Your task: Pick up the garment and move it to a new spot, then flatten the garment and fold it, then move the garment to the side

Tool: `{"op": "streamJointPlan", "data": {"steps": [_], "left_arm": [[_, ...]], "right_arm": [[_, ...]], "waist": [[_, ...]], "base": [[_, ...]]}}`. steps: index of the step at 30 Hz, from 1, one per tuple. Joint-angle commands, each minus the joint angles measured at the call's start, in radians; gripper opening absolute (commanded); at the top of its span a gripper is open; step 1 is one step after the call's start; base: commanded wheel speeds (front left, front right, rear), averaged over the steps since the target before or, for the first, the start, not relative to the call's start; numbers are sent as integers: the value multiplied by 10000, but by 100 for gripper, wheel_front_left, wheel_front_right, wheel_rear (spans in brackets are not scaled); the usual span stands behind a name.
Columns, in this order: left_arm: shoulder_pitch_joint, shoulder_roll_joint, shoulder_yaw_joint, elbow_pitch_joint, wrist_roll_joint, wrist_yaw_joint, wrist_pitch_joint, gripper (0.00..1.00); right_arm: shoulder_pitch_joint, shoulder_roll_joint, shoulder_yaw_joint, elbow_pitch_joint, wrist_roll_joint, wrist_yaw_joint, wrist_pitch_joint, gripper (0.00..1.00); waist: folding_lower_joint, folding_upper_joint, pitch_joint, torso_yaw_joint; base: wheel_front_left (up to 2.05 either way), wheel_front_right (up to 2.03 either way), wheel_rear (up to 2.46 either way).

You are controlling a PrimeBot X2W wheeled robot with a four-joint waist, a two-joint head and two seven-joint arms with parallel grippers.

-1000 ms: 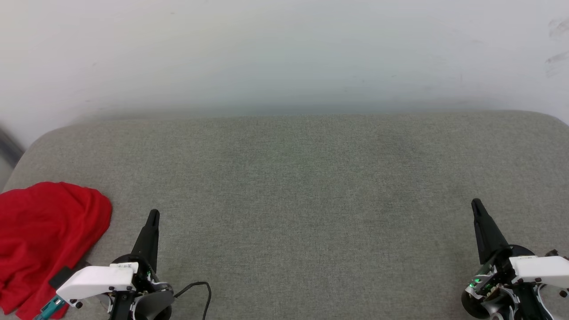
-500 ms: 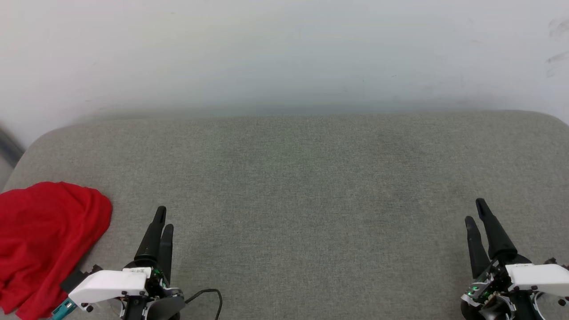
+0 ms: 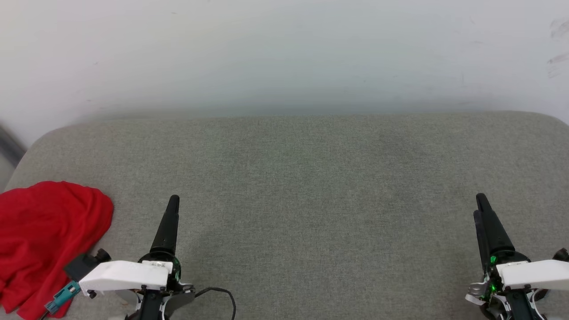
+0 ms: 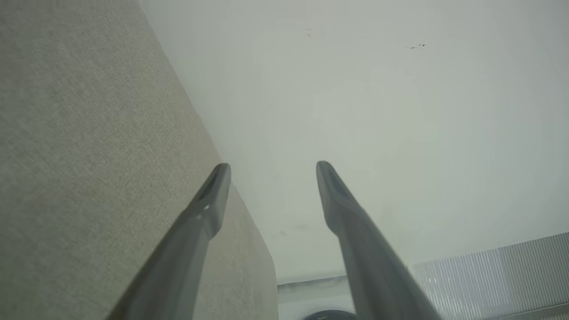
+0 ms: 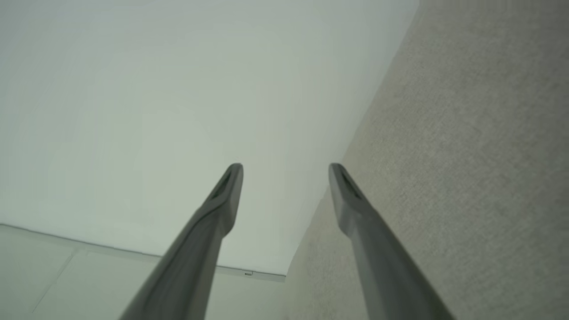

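Note:
The garment [image 3: 44, 240] lies crumpled at the cushion's near left corner; only plain red fabric shows, its sleeves and print hidden in the folds. My left gripper [image 3: 173, 202] hovers just right of it, not touching, fingers pointing at the wall and seen edge-on. In the left wrist view that left gripper [image 4: 272, 171] is open with nothing between its fingers. My right gripper [image 3: 480, 205] is at the far right of the cushion, also edge-on. The right wrist view shows the right gripper [image 5: 286, 171] open and holding nothing.
A wide grey fabric cushion [image 3: 302, 186] spreads before me, with a white wall [image 3: 284, 53] behind it. A black cable [image 3: 220, 294] loops by my left wrist. The cushion's rounded corners fall off at far left and far right.
My left gripper has moved forward and a little right, away from the garment. Both wrists have rolled, so each pair of fingers again lines up edge-on. The garment has not moved.

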Motion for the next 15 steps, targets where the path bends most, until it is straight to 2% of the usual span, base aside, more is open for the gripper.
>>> {"op": "streamJointPlan", "data": {"steps": [1, 15], "left_arm": [[-265, 24, -117, -262, 503, -4, -107, 100], [-132, 26, -418, -788, 3922, 17, -640, 100]], "right_arm": [[-81, -132, 32, -253, -527, 2, -117, 100], [26, -227, 268, -662, -4157, 1, -555, 100]], "waist": [[0, -1, -4, 1], [0, -1, -24, 51]], "base": [[0, 0, 0], [0, 0, 0]]}}
